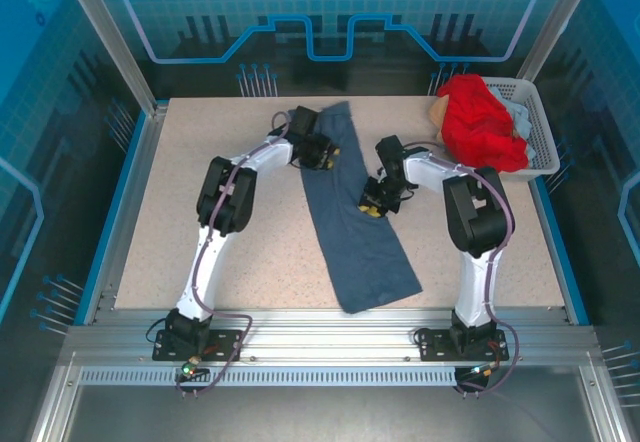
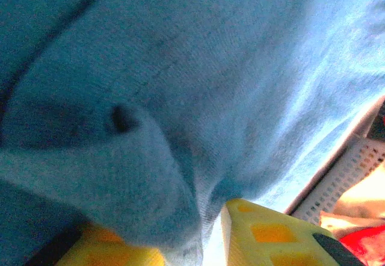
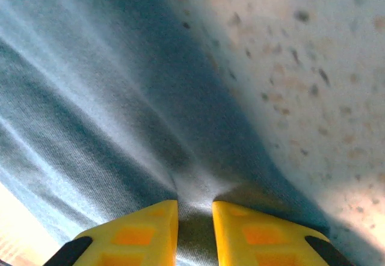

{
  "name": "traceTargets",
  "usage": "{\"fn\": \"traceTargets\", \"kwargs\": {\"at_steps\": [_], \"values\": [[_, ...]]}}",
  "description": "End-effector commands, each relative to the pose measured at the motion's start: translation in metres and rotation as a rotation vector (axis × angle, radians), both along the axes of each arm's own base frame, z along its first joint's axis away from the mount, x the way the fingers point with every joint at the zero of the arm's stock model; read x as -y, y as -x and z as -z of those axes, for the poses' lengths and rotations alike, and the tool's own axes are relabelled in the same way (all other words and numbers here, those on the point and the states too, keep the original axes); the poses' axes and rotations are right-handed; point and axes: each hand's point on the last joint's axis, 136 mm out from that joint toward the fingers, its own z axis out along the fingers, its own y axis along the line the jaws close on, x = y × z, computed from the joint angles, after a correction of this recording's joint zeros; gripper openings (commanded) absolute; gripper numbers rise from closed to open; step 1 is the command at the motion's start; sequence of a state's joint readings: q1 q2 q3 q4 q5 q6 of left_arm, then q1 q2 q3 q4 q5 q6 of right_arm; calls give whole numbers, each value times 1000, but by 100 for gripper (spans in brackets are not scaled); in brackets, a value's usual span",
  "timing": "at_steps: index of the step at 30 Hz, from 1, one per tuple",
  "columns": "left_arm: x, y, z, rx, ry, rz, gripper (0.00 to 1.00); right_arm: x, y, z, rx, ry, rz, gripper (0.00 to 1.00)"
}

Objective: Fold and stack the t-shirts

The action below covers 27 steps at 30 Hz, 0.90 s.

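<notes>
The slate-blue t-shirt lies as a long folded strip slanting down the middle of the table. My left gripper is midway across the strip's upper part. In the left wrist view a bunched fold of blue t-shirt is pinched in my left gripper. My right gripper sits at the strip's right edge, about halfway down. There the blue t-shirt puckers into my right gripper, which is shut on it. The red t-shirt is heaped in the basket.
The white perforated basket stands at the back right corner, with pale cloth beside the red shirt. Its wall is far from my left wrist. Bare speckled tabletop lies left of the strip, with more at the right front.
</notes>
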State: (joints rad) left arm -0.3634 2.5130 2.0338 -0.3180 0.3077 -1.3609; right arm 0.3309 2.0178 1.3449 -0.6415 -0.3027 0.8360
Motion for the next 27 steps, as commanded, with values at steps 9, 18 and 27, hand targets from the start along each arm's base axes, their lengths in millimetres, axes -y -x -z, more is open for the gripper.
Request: {"fn": "traceTargets", "kwargs": {"at_steps": [9, 18, 27], "values": [[-23, -49, 16, 22, 18, -17, 33, 5, -38, 1, -29, 53, 134, 24], [-44, 8, -129, 245, -160, 94, 61, -6, -36, -83, 188, 19, 16, 45], [-64, 300, -44, -255, -149, 471, 57, 22, 93, -75, 75, -23, -99, 52]]}}
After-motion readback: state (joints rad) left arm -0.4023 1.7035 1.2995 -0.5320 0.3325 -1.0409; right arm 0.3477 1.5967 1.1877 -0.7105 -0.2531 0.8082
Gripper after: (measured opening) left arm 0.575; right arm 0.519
